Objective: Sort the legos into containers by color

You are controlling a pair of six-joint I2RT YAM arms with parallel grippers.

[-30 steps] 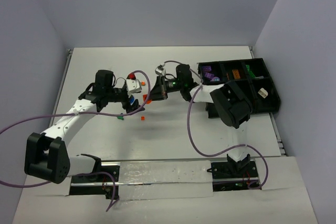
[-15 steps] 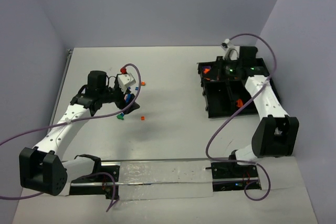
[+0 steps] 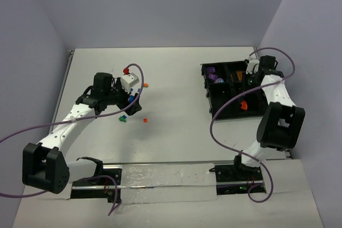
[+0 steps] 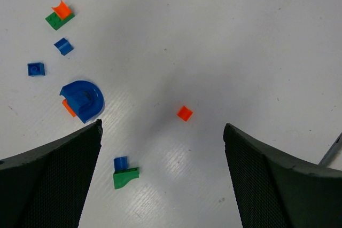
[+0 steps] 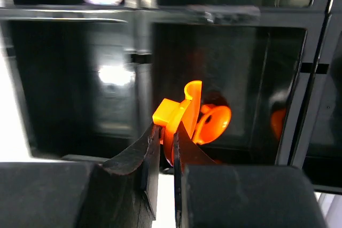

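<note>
Loose legos lie on the white table under my left gripper [image 4: 163, 126], which is open and empty above them. They are a small orange brick [image 4: 184, 113], a blue-on-green piece [image 4: 125, 172], a blue arch [image 4: 82, 100], two small blue bricks [image 4: 36, 69] and a green-and-orange piece [image 4: 60, 16]. In the top view the left gripper [image 3: 133, 105] hovers by the green piece [image 3: 122, 118]. My right gripper [image 5: 168, 132] is shut on a curved orange piece [image 5: 179, 110], held over the black tray [image 5: 144, 14]. Another orange piece [image 5: 215, 124] lies in the compartment beyond.
The black tray [image 3: 207, 92] stands at the right of the table with purple pieces [image 3: 214, 74] in its back left compartment. An orange item [image 3: 243, 105] shows near the tray's front. Purple cables loop from both arms.
My right arm has swung from the tray's back left corner to its right side, carrying the orange piece. My left gripper has shifted slightly and stays open.
</note>
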